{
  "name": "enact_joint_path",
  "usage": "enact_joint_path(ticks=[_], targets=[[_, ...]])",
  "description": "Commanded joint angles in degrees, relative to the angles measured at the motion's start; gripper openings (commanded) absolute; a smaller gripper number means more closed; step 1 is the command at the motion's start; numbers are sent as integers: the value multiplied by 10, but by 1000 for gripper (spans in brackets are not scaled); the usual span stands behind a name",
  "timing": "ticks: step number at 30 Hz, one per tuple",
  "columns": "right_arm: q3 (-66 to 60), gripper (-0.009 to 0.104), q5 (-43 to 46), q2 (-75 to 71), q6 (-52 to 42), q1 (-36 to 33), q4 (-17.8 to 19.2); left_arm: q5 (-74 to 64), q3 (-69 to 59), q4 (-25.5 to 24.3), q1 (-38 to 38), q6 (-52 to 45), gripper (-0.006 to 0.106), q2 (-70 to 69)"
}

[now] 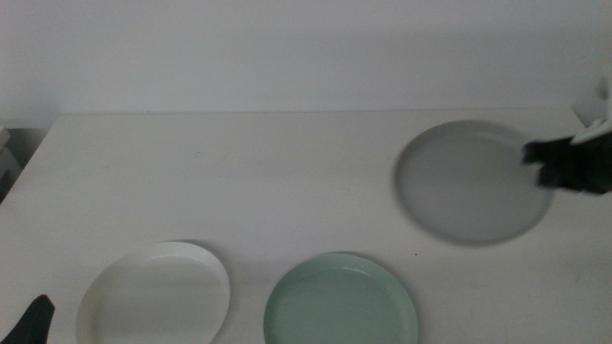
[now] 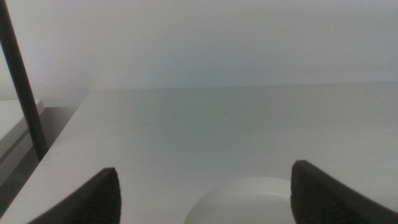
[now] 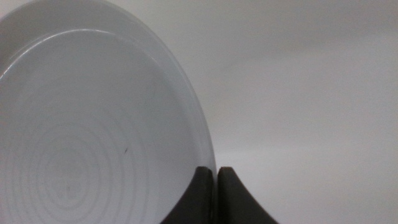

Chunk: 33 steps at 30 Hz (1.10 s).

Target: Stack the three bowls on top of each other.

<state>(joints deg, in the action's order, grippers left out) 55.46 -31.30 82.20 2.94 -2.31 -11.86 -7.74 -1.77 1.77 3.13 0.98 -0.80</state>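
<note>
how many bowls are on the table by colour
White bowl: 1
Pale mint green bowl: 1
Grey bowl, gripped at its rim by the right end effector: 1
Total: 3

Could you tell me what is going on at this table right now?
The right gripper is shut on the rim of the grey bowl, held above the right of the table. The white bowl and the pale mint green bowl sit side by side at the near edge, apart. Nothing is stacked yet. The left gripper waits open at the near left corner.
</note>
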Motion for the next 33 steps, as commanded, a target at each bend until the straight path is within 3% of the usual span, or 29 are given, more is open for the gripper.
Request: enact_joint_path(ticks=[1,6,11,25,28,33], targets=[[-18,-1,23,-57,1,-49,-15,41,3,7,3,6,100,-6],[-62,-1,26,-72,20,-166,-24,41,3,7,3,6,100,-6],[-82,-1,67,-40,21,-239,-28,41,3,7,3,6,100,-6],[-81,-1,131,73,18,-294,-28,41,3,7,3,6,100,-6],[-81,5,132,82,18,-294,-28,41,3,7,3,6,100,-6],[-80,29,129,72,18,-294,-26,41,3,7,3,6,100,-6]])
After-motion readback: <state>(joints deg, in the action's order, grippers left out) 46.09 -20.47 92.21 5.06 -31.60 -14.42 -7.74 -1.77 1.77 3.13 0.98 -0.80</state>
